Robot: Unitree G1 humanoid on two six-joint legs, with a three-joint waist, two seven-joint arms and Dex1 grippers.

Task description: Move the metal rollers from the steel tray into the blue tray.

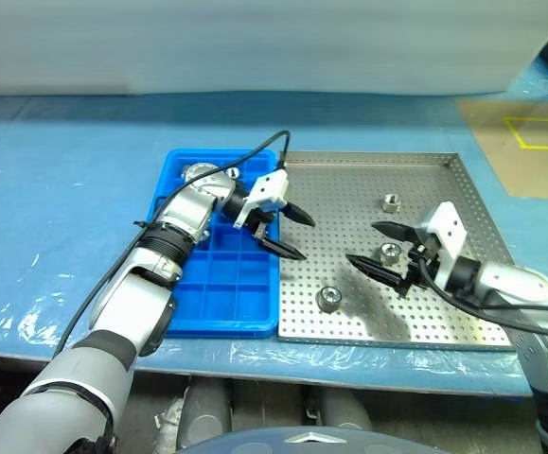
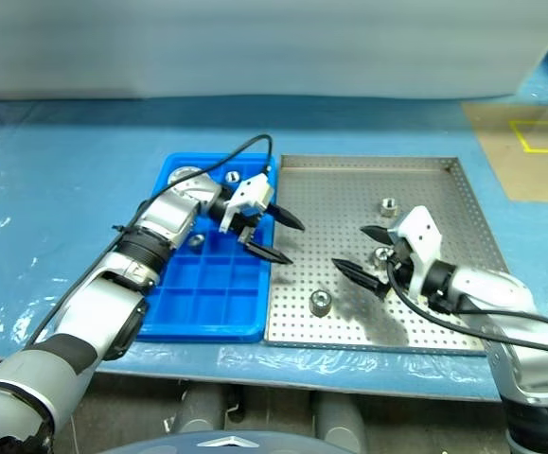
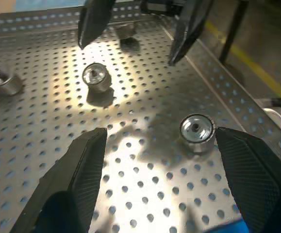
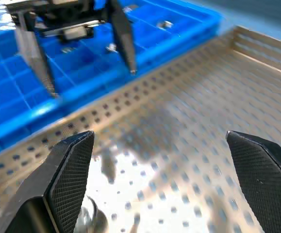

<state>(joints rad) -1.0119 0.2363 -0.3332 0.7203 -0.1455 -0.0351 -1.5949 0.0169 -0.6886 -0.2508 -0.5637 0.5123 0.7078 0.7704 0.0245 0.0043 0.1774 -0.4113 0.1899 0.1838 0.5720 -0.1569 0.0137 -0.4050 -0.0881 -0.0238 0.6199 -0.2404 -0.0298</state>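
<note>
Three metal rollers [image 1: 389,201] dot the steel tray [image 1: 444,175] — both end effectors [image 1: 291,233] [image 1: 376,248] spread, empty.

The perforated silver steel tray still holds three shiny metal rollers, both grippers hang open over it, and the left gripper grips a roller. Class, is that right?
Not quite. The left gripper holds nothing: its black fingers stand apart and empty, as the left eye view shows. The rest stands: three metal rollers lie on the steel tray, and the right gripper is open too.

place: your workshop bench | signs: blue sheet [image 1: 65,189] on table, perforated steel tray [image 1: 425,189], yellow floor tape [image 1: 539,132]
</note>
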